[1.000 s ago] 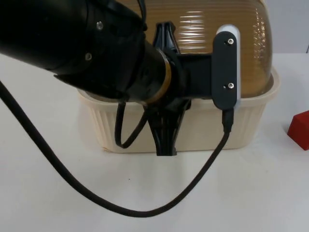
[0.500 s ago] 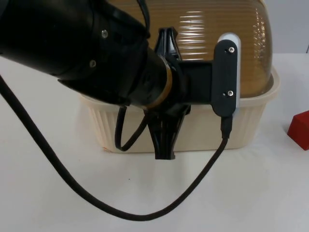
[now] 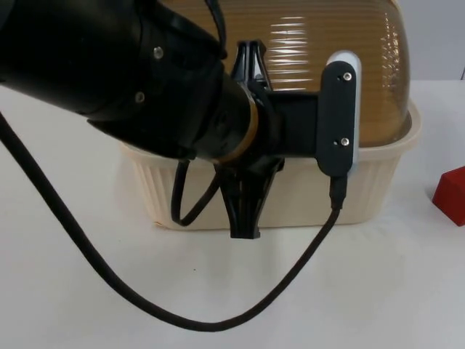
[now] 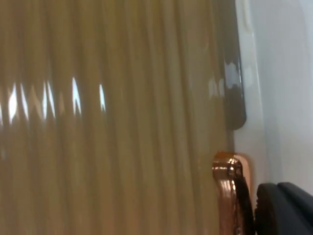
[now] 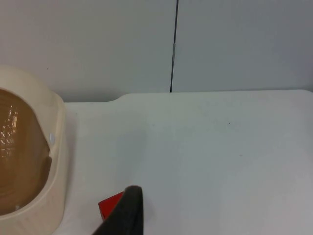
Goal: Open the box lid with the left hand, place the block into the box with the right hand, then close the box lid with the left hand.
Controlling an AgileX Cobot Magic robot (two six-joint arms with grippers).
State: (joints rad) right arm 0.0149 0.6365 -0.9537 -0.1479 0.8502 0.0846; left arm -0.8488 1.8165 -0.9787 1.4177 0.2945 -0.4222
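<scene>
**A:** How far along is the job?

**B:** Just at the start, I think. The lid point(image 3: 341, 65) is still down on the box point(image 3: 305, 196). The block point(image 3: 450, 195) is still out on the tabletop point(image 3: 378, 291), not in the box. So opening the lid, putting the block in and shutting the lid are all still to do.

**A:** Where is the left gripper point(image 3: 247, 218)?

**B:** It hangs at the front of the box, pointing down over the front wall. Its arm covers a lot of the lid in the top view. From its own wrist view the lid point(image 4: 112, 117) is very close, and there is a shiny copper-colored bit point(image 4: 227, 191) at the lid's edge. That may be a handle, but I can't be sure.

**A:** Are its jaws apart or together?

**B:** I cannot tell.

**A:** And the right gripper point(image 5: 124, 213)?

**B:** It waits off to the side, near the block point(image 5: 111, 206). I can't tell how its jaws stand either. It holds nothing that I can see.

**A:** What does the box look like?

**B:** It is cream, with little ribs down its walls. The lid is brown, see-through, round on top and ribbed too. The block is red and sits well apart from the box, on the right arm's side.
</scene>
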